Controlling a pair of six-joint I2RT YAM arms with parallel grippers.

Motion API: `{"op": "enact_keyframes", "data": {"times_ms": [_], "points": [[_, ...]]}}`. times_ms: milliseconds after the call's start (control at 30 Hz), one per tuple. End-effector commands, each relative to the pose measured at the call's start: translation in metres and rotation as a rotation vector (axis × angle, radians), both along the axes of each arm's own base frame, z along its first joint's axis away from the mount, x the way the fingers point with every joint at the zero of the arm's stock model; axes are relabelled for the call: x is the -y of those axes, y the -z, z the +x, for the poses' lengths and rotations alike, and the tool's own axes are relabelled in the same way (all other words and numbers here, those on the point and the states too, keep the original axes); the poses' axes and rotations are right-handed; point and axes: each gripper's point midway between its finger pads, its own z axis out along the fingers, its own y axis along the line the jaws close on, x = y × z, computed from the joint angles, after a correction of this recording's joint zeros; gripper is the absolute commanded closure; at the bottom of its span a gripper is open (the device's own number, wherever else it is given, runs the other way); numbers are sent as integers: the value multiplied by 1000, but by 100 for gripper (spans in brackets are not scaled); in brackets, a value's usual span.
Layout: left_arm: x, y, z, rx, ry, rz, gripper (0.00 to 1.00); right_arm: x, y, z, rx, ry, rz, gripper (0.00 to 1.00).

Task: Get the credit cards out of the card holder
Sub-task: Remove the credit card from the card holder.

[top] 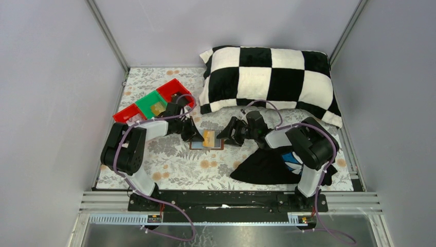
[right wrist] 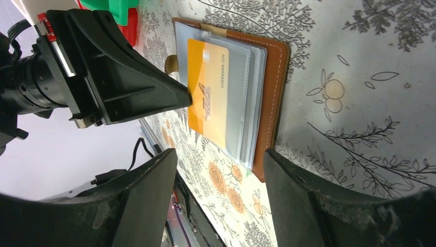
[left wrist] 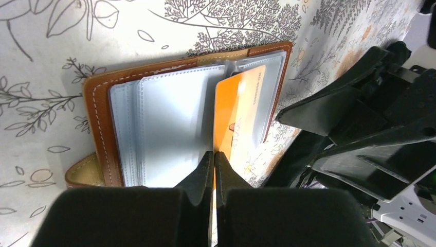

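Note:
The brown card holder (top: 218,146) lies open on the floral cloth between both grippers, its grey-blue sleeves (left wrist: 169,128) facing up. An orange credit card (left wrist: 241,113) sticks partly out of a sleeve. My left gripper (left wrist: 214,154) is shut on that card's near edge; it also shows in the right wrist view (right wrist: 186,98), tip on the card (right wrist: 208,98). My right gripper (right wrist: 220,154) is open and empty, just off the holder's brown rim (right wrist: 270,98). I cannot tell a blue-grey card apart from the sleeves.
Red and green trays (top: 154,100) stand behind the left arm. A black-and-white checked pillow (top: 270,77) fills the back right. A black cloth with blue-white print (top: 267,164) lies under the right arm.

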Motion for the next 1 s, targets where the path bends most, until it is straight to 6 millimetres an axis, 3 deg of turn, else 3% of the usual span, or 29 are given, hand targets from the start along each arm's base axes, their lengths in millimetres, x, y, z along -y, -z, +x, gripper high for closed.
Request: {"op": "enact_keyframes", "data": {"times_ms": [0, 167, 400, 733, 967], "points": [[-10, -11, 2, 66, 5, 41, 100, -8, -35, 12, 109, -18, -2, 30], [-7, -15, 0, 73, 32, 19, 100, -32, -48, 21, 99, -93, 49, 30], [-7, -13, 3, 72, 30, 20, 100, -49, -28, 17, 30, -143, 50, 29], [-19, -14, 6, 68, 17, 50, 100, -32, 18, 3, -73, -87, -17, 30], [-37, -37, 10, 116, -19, 56, 100, -27, 25, -2, -82, -77, -28, 30]]}}
